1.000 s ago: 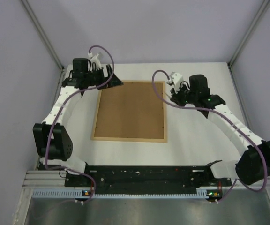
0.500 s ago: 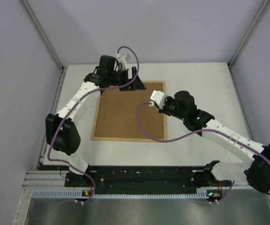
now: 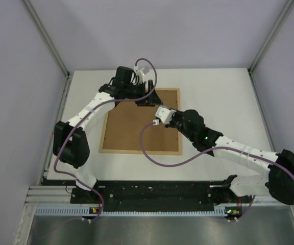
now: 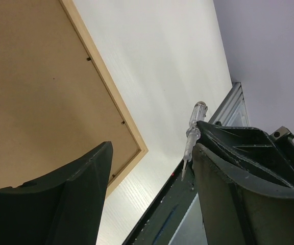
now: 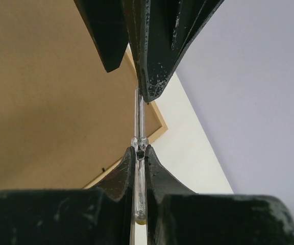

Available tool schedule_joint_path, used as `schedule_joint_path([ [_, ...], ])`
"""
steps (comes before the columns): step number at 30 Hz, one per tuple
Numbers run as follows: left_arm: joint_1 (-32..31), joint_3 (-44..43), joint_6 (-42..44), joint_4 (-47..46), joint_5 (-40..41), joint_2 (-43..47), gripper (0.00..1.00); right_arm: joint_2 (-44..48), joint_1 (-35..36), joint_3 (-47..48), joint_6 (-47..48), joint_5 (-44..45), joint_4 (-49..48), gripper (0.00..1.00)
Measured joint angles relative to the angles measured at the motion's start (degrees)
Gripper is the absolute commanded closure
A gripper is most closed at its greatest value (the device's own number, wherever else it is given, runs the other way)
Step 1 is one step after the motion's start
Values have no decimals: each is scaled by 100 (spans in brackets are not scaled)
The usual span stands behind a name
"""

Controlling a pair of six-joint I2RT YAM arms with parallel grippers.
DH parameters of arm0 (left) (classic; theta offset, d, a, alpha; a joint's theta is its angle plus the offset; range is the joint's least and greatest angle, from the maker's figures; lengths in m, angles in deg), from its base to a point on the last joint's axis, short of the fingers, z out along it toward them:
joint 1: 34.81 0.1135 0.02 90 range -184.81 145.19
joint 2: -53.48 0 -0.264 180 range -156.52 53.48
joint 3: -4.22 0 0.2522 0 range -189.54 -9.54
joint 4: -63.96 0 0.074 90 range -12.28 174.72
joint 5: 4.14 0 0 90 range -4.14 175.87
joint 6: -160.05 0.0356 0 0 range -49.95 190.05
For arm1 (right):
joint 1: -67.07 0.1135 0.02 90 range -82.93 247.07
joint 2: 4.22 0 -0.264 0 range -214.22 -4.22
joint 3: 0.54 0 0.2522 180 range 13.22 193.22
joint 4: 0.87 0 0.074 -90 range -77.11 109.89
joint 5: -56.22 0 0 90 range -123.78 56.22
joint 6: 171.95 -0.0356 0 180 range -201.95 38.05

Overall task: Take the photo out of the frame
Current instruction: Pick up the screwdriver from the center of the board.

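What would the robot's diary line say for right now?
frame: lying back up | right gripper: shut on clear stick | left gripper: open, by stick | photo: not seen

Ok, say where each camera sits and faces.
Top: above and behind, looking down on table, frame, left arm, right arm.
Left wrist: past the open left gripper to the frame's corner.
Right wrist: along the right gripper, shut on a clear tool, toward the left gripper.
Shared: all show the frame; both wrists, the tool.
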Motion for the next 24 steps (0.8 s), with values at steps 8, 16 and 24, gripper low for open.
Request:
schedule_joint_path([
  [8,-33,192,-138,-184,-142,9,39,-37,11,-37,59,92,-186,100],
  [16,-90,192,-232,-214,-170,9,54,-37,11,-66,57,22,-219,100],
  [24,-162,192,-258,-247,-184,9,80,-39,17,-140,57,-37,-212,100],
])
